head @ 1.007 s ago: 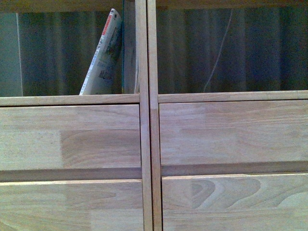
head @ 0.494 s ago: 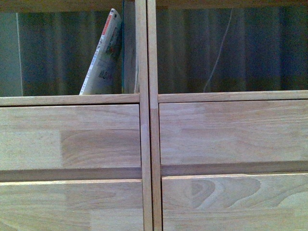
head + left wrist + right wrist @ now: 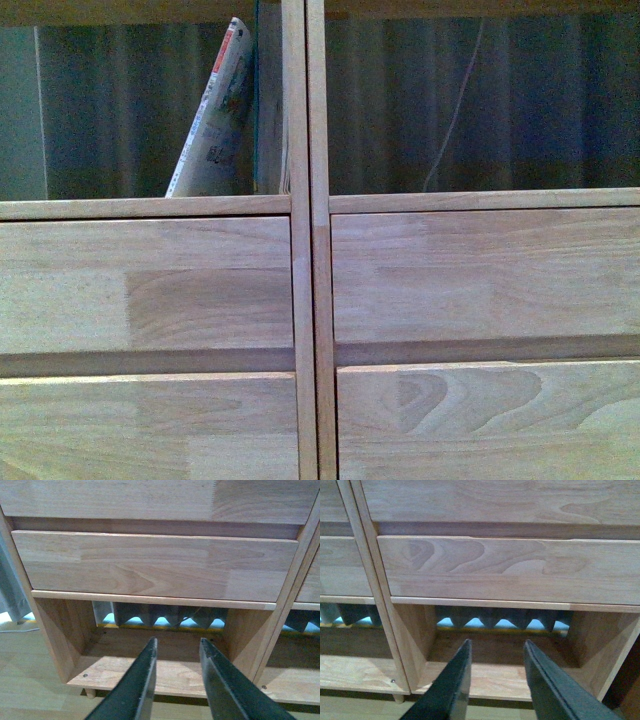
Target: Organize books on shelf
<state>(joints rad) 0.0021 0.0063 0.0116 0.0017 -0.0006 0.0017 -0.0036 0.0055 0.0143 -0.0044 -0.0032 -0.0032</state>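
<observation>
The left end effector (image 3: 176, 647) stands parted with nothing between its two dark fingers (image 3: 145, 675), hanging in front of the bottom left compartment of the shelf (image 3: 150, 565). The right end effector (image 3: 495, 650) is likewise spread and holds nothing, facing the bottom compartment of the right column. Neither touches the wood.

Past both sets of fingers lie bare light-wood compartment floors, and through the backless openings a pleated grey curtain (image 3: 505, 617) shows, with bright blue light under its hem. Above each opening run plain panel fronts. A short round peg leg (image 3: 90, 693) carries the left column above a pale wood floor (image 3: 30, 670).

In the front view the shelf's two columns meet at a double upright (image 3: 308, 240). The book (image 3: 215, 115) stands in the upper left compartment, its foot out on the board and its red-ended top tilted right toward the upright; whether it touches a darker upright thing (image 3: 268, 110) beside the post I cannot tell. The upper right compartment opens onto the curtain, where a thin pale cord (image 3: 455, 110) hangs.
</observation>
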